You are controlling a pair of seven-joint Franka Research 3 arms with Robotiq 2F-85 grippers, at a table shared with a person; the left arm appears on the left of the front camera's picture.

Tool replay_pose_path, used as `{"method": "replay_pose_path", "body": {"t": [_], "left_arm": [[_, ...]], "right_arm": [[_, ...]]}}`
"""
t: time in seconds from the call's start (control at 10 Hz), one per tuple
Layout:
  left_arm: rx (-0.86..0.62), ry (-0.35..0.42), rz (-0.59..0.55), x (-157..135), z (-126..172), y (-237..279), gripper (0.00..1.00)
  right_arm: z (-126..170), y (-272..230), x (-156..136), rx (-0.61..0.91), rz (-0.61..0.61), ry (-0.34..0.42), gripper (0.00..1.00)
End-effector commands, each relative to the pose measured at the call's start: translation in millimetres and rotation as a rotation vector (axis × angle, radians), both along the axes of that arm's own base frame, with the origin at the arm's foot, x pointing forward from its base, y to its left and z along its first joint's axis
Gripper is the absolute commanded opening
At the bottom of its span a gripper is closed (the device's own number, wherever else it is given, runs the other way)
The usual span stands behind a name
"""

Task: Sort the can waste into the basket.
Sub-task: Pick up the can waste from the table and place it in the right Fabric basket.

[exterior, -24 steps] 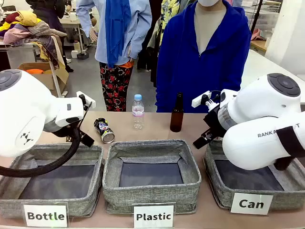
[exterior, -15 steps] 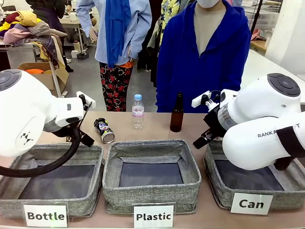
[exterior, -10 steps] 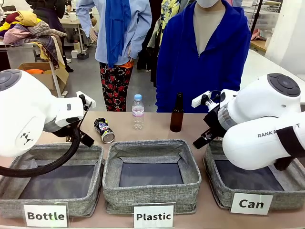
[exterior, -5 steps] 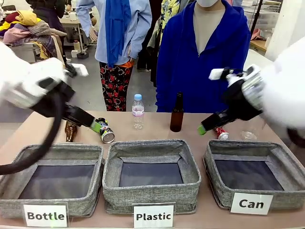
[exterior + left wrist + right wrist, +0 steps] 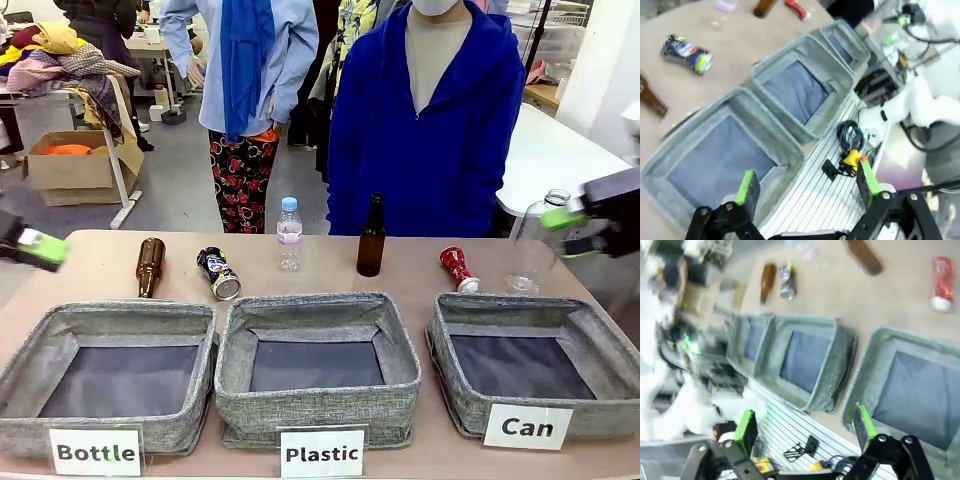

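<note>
Left tool (image 5: 807, 182): fingers spread, nothing between the green pads; in the front view it sits at the far left edge, above the worktop (image 5: 320, 272) corner.

Worktop is tan, with three grey fabric baskets in a row along the near edge. Left to right:
- "Bottle" basket (image 5: 28, 345), dark lining, nothing inside.
- Brown bottle (image 5: 150, 267) on the worktop behind it.
- Black can (image 5: 218, 274) on its side, silver end toward the baskets, behind the gap between the "Bottle" and "Plastic" baskets.
- "Plastic" basket (image 5: 232, 345), nothing inside.
- Small clear bottle (image 5: 290, 235), blue cap, upright.
- Second brown bottle (image 5: 371, 237), upright.
- Red can (image 5: 457, 268) on its side, just behind the "Can" basket (image 5: 447, 350), not in it.
- Large clear bottle (image 5: 530, 255), upright.

Right tool (image 5: 572, 233): fingers spread, holding nothing, near the large clear bottle at the right edge.

Room: person in a blue top (image 5: 430, 120) at the far side; second person (image 5: 240, 60) behind; cardboard box (image 5: 70, 170) and clothes pile (image 5: 60, 55) at left; white table (image 5: 550, 150) at right.
</note>
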State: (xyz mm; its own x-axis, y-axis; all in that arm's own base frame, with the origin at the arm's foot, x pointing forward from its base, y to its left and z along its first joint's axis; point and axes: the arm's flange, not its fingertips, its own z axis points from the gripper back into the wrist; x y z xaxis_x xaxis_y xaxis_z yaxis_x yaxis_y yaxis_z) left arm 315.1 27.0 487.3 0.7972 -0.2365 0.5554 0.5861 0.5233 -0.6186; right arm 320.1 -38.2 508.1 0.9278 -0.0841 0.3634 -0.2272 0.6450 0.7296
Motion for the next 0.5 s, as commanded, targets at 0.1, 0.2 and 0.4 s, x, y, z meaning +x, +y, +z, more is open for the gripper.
{"method": "replay_pose_path", "body": {"t": [0.1,0.2,0.4], "left_arm": [[-0.160,0.058,0.250,-24,-44,42,1.00],[-0.195,0.072,0.315,-27,-49,56,1.00],[-0.251,0.108,0.428,-30,-60,67,1.00]], "right_arm": [[-50,-57,-13,0.161,-0.199,0.074,1.00],[-57,-66,-12,0.185,-0.235,0.092,1.00],[-66,-75,-7,0.192,-0.288,0.117,1.00]]}}
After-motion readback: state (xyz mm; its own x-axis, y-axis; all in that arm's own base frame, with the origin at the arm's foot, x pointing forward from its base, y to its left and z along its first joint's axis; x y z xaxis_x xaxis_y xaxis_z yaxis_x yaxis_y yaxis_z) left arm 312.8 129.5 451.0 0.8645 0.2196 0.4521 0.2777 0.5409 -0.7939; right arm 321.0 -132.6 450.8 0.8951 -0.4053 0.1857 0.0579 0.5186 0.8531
